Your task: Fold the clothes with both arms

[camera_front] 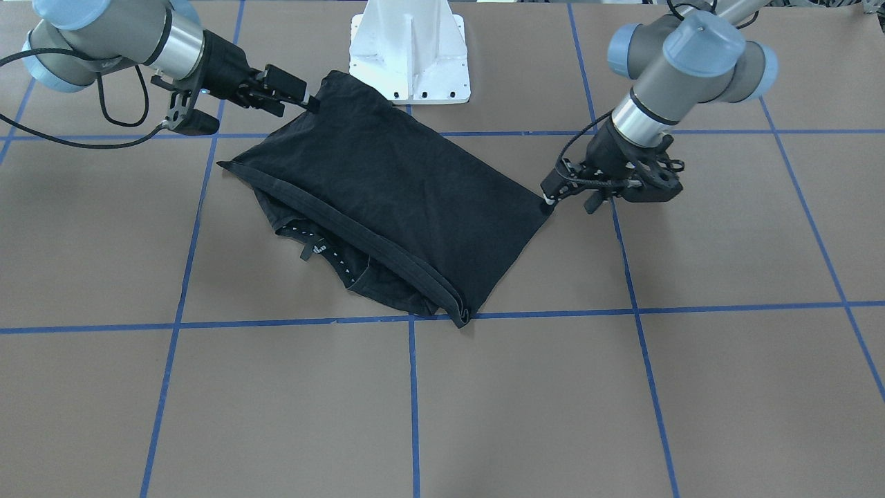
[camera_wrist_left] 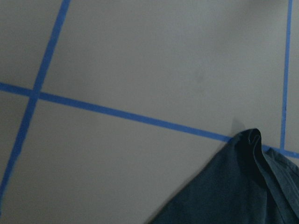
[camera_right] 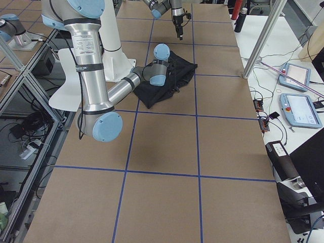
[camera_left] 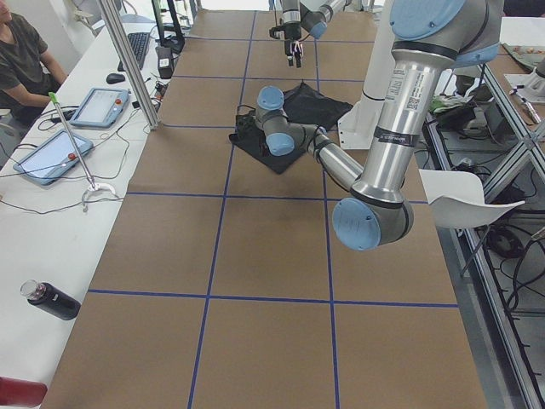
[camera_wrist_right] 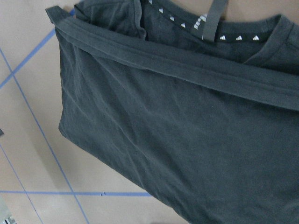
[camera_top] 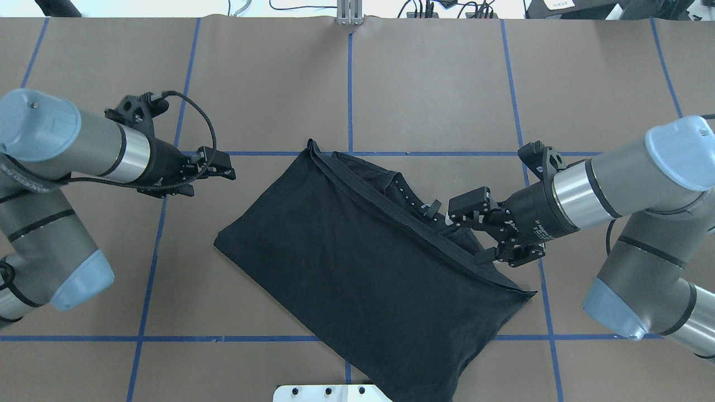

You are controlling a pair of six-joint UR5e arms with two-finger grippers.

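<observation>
T-shirt point(camera_front: 401, 187): black, lying folded and slantwise on the desk point(camera_front: 691, 387), straight out in front of the white pedestal point(camera_front: 409, 52); its nearest corner lies just beside the pedestal's foot.
Hem: a stitched band point(camera_wrist_right: 187, 70) runs along the shirt's long edge on the side away from the pedestal.
Collar point(camera_top: 408, 192): it peeps out past that band, on the shirt's side farthest from the pedestal, with a row of small white marks and a short tag.
Left arm point(camera_top: 61, 145): it reaches in from the pedestal's left.
Left gripper point(camera_top: 223, 166): raised over bare desk, near the shirt corner that points to the pedestal's left. The jaws look parted and hold no cloth.
Right arm point(camera_top: 631, 178): it reaches in from the pedestal's right.
Right gripper point(camera_front: 308, 95): raised over the shirt's end on the pedestal's right. The jaws are spread and grip nothing, and its wrist camera sees the cloth lying flat below.
Desk: brown, crossed by blue tape lines point(camera_front: 413, 408), one running straight out from the pedestal.
</observation>
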